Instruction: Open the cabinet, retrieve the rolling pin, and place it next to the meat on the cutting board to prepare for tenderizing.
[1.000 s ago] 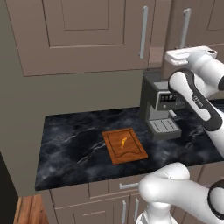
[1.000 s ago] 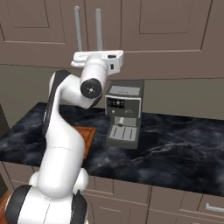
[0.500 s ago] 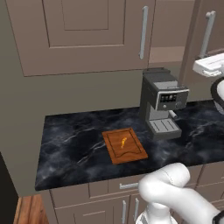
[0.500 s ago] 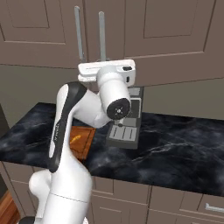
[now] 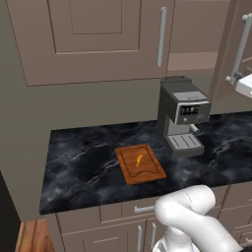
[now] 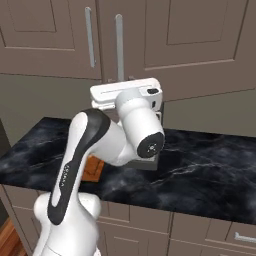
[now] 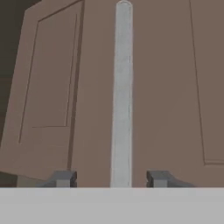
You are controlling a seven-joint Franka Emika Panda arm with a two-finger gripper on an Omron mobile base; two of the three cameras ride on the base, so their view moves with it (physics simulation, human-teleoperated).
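The cabinet [image 5: 98,39] has its left door closed, while its right door [image 5: 224,54] stands swung out toward the right. My gripper [image 7: 110,178] is open, one fingertip on each side of that door's silver bar handle [image 7: 122,96], with a gap on both sides. In the left base view the gripper [image 5: 235,79] sits at the handle's lower end [image 5: 241,47]. The cutting board [image 5: 140,164] lies on the black counter, and the small orange meat [image 5: 139,160] rests on it. The rolling pin is hidden; the visible slice of the cabinet's inside [image 5: 197,44] shows just a shelf.
A silver coffee machine [image 5: 182,115] stands on the dark marble counter [image 5: 83,167] right of the board, below the open door. Base cabinets with drawers [image 6: 210,235] run under the counter. My arm [image 6: 135,130] covers part of the board [image 6: 92,170] in the right base view.
The right cabinet door has swung further open to the right with my hand on its handle. The fingers have since parted from the handle.
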